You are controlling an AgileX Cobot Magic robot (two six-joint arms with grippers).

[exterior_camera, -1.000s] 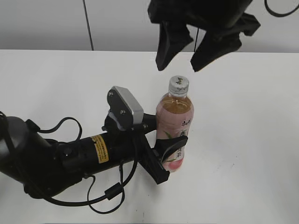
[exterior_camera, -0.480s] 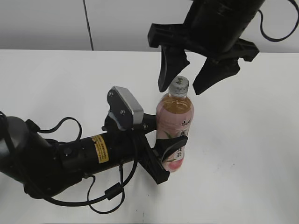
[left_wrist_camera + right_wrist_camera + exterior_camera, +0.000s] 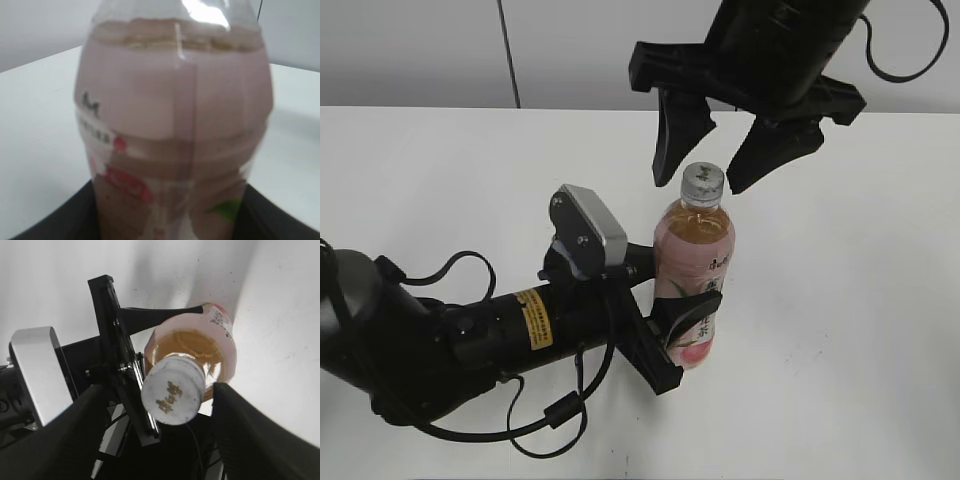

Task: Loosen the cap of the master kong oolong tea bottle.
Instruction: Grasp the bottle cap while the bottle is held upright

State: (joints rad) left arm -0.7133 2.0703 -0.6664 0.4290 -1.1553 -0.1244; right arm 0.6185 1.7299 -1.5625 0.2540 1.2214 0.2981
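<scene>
on table: one bottle (image 3: 693, 270), one cap (image 3: 702, 182).

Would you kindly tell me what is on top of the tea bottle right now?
A white cap sits on the bottle; the open right gripper hovers around it. The neck beneath is visible.

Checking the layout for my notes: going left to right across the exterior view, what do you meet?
Left arm's black body → silver wrist camera → tea bottle held upright in the left claw → bare white table.
</scene>
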